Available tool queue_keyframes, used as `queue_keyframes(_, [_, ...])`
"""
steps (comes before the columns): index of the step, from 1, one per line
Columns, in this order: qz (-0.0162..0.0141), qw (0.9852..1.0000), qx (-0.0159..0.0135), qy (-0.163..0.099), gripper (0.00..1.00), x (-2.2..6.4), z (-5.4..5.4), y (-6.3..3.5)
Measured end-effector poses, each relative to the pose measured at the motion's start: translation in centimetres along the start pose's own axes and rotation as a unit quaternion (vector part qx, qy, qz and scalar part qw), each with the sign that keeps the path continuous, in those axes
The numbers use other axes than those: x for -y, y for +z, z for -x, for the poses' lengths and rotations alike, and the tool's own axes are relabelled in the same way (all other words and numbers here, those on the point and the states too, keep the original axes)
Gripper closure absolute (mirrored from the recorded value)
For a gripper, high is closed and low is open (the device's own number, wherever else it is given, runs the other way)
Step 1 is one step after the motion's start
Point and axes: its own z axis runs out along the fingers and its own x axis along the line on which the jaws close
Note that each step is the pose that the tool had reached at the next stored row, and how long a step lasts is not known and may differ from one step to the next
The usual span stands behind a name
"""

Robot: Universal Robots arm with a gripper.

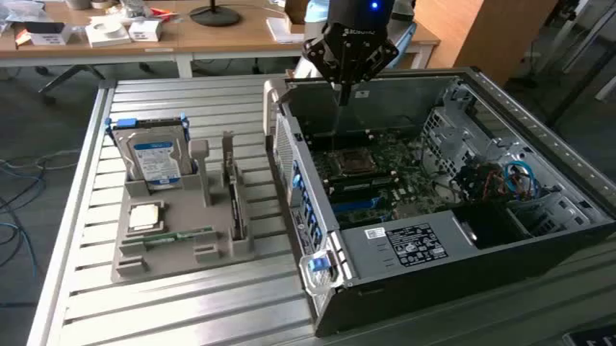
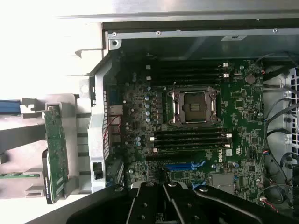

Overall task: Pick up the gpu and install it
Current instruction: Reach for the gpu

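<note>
The gpu (image 1: 234, 196) stands on edge in a slot of the grey holder tray (image 1: 183, 256), towards the exterior view's left of the computer case. In the wrist view the gpu (image 2: 56, 156) shows as a thin green-dark card outside the case wall. My gripper (image 1: 342, 97) hangs above the open case (image 1: 452, 252), over the rear part of the motherboard (image 1: 405, 180) and apart from the gpu. Its fingers (image 2: 154, 198) are shut together with nothing between them. A blue card slot (image 2: 184, 165) lies on the motherboard (image 2: 243, 107) just beneath the fingertips.
The tray also holds a silver hard drive (image 1: 154, 160), a processor chip (image 1: 144, 216) and a slim green memory stick (image 1: 181, 236). A processor socket (image 2: 194, 106) sits mid-board. Cables (image 1: 515, 180) crowd the case's far side. A desk (image 1: 221, 32) with clutter stands behind.
</note>
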Motion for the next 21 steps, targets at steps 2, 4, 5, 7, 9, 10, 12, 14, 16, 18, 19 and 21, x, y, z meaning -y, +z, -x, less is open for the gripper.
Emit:
queue_keyframes(2, [0.0, 1.0, 0.0, 0.0, 0.89, 0.0, 0.0, 0.0])
queue_keyframes(4, [0.0, 1.0, 0.0, 0.0, 0.89, 0.0, 0.0, 0.0])
queue_keyframes(5, [0.0, 1.0, 0.0, 0.0, 0.89, 0.0, 0.0, 0.0])
queue_keyframes(7, [0.0, 1.0, 0.0, 0.0, 0.89, 0.0, 0.0, 0.0])
queue_keyframes(9, [0.0, 1.0, 0.0, 0.0, 0.89, 0.0, 0.0, 0.0])
queue_keyframes(10, [0.0, 1.0, 0.0, 0.0, 0.89, 0.0, 0.0, 0.0])
queue_keyframes(12, [0.0, 1.0, 0.0, 0.0, 0.89, 0.0, 0.0, 0.0])
queue_keyframes(14, [0.0001, 1.0, 0.0001, 0.0, 0.89, 0.02, -0.2, 0.0])
queue_keyframes(16, [0.0, 1.0, 0.0, 0.0, 0.89, 0.03, -0.4, -0.01])
queue_keyframes(18, [0.0, 1.0, 0.0, 0.0, 0.89, 0.05, -0.7, -0.01])
queue_keyframes(19, [0.0, 1.0, 0.0, 0.0, 0.89, 0.06, -0.8, -0.02])
queue_keyframes(21, [0.0, 1.0, 0.0, 0.0, 0.89, 0.08, -1.1, -0.03])
